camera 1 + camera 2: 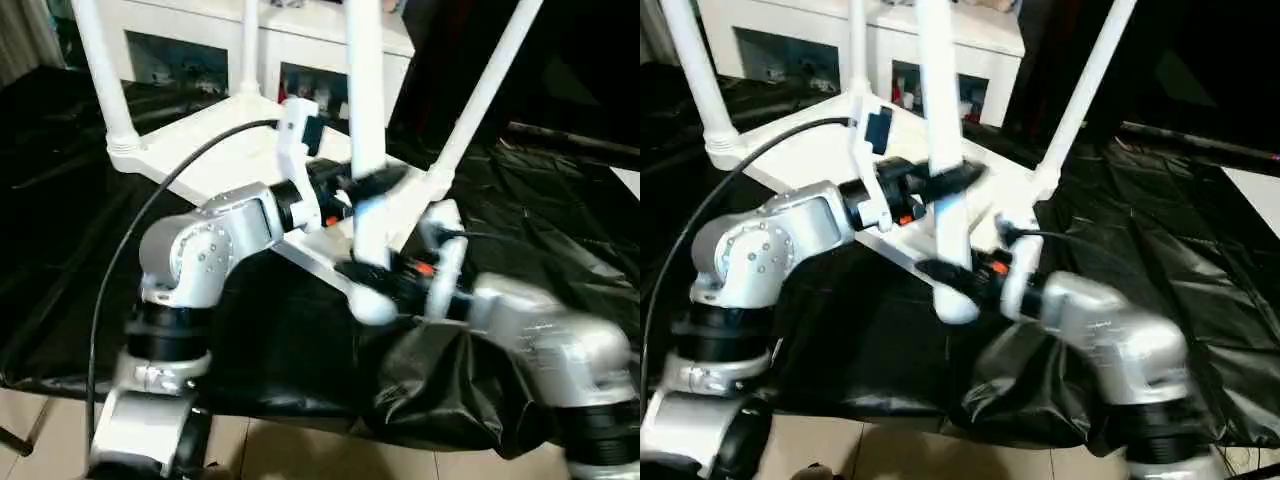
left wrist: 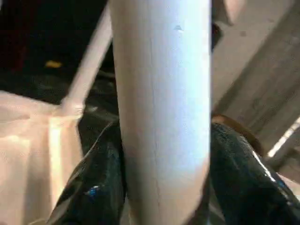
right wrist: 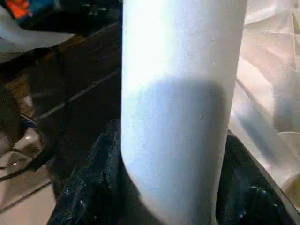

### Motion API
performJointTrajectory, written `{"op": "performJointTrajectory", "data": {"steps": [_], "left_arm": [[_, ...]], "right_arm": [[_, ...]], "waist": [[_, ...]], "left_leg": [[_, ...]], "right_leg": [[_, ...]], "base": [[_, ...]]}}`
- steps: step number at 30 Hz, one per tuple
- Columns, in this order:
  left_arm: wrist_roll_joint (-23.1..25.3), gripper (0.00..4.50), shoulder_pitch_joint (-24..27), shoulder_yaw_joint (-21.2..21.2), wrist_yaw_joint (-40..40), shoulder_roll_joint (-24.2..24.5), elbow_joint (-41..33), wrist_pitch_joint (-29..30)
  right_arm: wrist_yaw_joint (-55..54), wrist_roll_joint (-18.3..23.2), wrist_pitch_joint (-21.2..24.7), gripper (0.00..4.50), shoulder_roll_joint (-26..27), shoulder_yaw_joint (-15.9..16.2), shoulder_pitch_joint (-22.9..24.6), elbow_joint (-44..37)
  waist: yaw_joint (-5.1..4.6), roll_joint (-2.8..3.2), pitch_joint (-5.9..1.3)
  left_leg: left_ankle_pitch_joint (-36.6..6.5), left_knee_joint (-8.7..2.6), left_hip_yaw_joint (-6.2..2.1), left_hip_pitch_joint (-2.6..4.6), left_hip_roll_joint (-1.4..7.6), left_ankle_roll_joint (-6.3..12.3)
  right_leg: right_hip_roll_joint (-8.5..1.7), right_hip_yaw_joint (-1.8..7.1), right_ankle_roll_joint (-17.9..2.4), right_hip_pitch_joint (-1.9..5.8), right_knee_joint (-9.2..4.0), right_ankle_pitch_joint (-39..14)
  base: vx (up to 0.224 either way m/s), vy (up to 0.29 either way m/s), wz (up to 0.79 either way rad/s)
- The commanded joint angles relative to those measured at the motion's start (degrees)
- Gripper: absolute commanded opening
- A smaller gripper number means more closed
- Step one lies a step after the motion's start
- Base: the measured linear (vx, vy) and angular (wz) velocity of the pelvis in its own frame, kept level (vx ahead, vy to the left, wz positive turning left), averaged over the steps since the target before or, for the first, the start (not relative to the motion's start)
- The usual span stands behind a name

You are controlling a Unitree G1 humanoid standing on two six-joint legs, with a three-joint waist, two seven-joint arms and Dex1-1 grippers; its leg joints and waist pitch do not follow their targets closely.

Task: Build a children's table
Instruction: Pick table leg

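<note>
**Operator:** List me the head views first.

**Robot:** You have the children's table (image 1: pixel 225 135) upside down on a black plastic sheet (image 1: pixel 560 230), its top lying flat, underside up. Three legs already stand in corner sockets: far-left leg (image 1: pixel 100 70), back leg (image 1: pixel 250 45), far-right leg (image 1: pixel 485 95). The fourth leg (image 1: pixel 368 130) stands nearly upright at the near corner, its rounded lower end (image 1: pixel 372 305) at the table's near edge; you cannot tell whether it sits in a socket. The left gripper (image 1: pixel 950 182) is closing on that leg midway up; the right gripper (image 1: pixel 945 270) grasps it lower down, just above the rounded end. Behind the table stands a white cabinet with glass doors (image 1: pixel 300 60). A black cable (image 1: pixel 130 250) loops from the left forearm, crossing in front of the table's left side. Pale floor tiles (image 1: pixel 290 455) show below the sheet's bunched edge.

**Operator:** Left wrist view?

**Robot:** Fourth leg (image 2: pixel 161 108) upright between the two black fingers (image 2: pixel 101 187), pads closing in from both sides. Beyond it, the table's underside (image 2: pixel 28 154) and another fitted leg (image 2: pixel 91 61).

**Operator:** Right wrist view?

**Robot:** Same leg (image 3: pixel 180 117), clasped between the black fingers (image 3: pixel 89 192). Ribbed white underside (image 3: pixel 267 93) to one side, dark sheet (image 3: pixel 75 93) to the other.
</note>
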Motion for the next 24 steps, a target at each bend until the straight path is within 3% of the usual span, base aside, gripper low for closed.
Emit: {"op": "performJointTrajectory", "data": {"steps": [1,7,13,14,16,17,19,20,21,24], "left_arm": [[-0.1,2.46,0.4,0.6,1.8,-1.0,-1.3,0.7],[-1.1,1.96,-0.4,1.7,2.8,-1.9,-0.9,0.9],[-1.6,1.87,-0.4,0.1,-1.0,-0.3,-1.6,0.8],[-1.9,1.86,-0.4,-0.2,-2.1,-0.1,-1.7,0.6],[-2.3,1.86,-0.6,-0.9,-4.8,0.8,-2.0,0.3],[-2.5,1.86,-0.8,-1.5,-6.1,1.5,-2.2,0.6],[-2.5,1.86,-1.1,-2.8,-9.0,2.9,-2.4,0.4],[-2.5,1.86,-1.1,-3.0,-9.6,3.2,-2.5,0.3],[-2.8,1.85,-1.3,-4.1,-12.4,4.6,-2.8,0.2],[-3.2,1.85,-1.4,-5.2,-15.7,6.0,-3.2,-0.5]], "right_arm": [[-1.2,-0.8,-1.2,1.94,0.0,-0.1,-0.6,-0.8],[-1.6,-2.2,-2.1,1.94,1.1,0.2,-0.8,-1.4],[-0.8,-3.0,-3.1,1.94,0.4,0.8,-1.3,-1.3],[-0.3,-2.8,-3.1,1.94,0.1,0.7,-1.3,-1.4],[2.4,0.4,-1.1,2.5,-0.5,-0.7,-1.6,-1.7],[4.3,2.2,0.1,2.64,-1.4,-1.4,-1.8,-2.1],[7.3,5.1,2.5,2.64,-3.1,-2.6,-2.3,-2.5],[7.9,5.2,2.7,2.7,-3.6,-2.6,-2.4,-2.5],[10.6,5.6,3.1,3.06,-5.9,-3.0,-2.9,-2.2],[12.4,5.6,3.5,3.05,-7.7,-3.4,-3.6,-0.8]], "waist": [[-0.07,1.27,-3.99],[-0.1,1.11,-3.89],[-0.2,1.07,-3.77],[-0.28,0.81,-3.81],[-0.2,0.79,-3.81],[-0.18,0.34,-3.83],[0.02,0.49,-3.77],[0.02,0.52,-3.74],[0.06,0.53,-3.76],[0.17,0.44,-3.74]], "left_leg": [[-14.1,-4.74,-0.94,0.91,2.04,-4.43],[-14.5,-4.87,-0.91,0.81,2.01,-4.4],[-15.2,-4.92,-0.97,0.88,1.97,-4.22],[-14.8,-4.88,-0.93,0.85,2.02,-4.23],[-14.3,-4.85,-0.89,0.88,2.02,-4.07],[-14.3,-4.81,-0.82,0.95,1.99,-3.53],[-13.8,-4.83,-0.8,0.9,2.1,-3.17],[-13.6,-4.82,-0.81,0.91,2.02,-3.06],[-13.2,-4.83,-0.82,0.87,2.04,-3.21],[-12.3,-4.72,-0.64,0.76,2.01,-3.24]], "right_leg": [[-3.32,2.8,-3.6,2.89,-4.34,-17.2],[-3.35,2.85,-3.3,2.98,-4.34,-17.0],[-3.41,2.79,-1.8,2.76,-4.72,-20.1],[-3.42,2.82,-1.8,2.74,-4.69,-19.6],[-3.37,2.86,-2.1,2.74,-4.48,-18.8],[-3.32,2.82,-1.9,2.85,-4.53,-19.3],[-3.4,2.94,-1.9,2.82,-4.44,-18.8],[-3.34,2.88,-2.1,2.81,-4.43,-18.7],[-3.33,2.86,-2.3,2.89,-4.33,-18.3],[-3.53,3.02,-2.8,2.89,-4.26,-18.0]], "base": [[0.0,0.0,0.0],[0.0,0.0,0.0],[0.0,0.0,0.0],[0.0,0.0,0.0],[0.0,0.0,0.0],[0.0,0.0,0.0],[0.0,0.0,0.0],[0.0,0.0,0.0],[0.0,0.0,0.0],[0.0,0.0,0.0]]}}
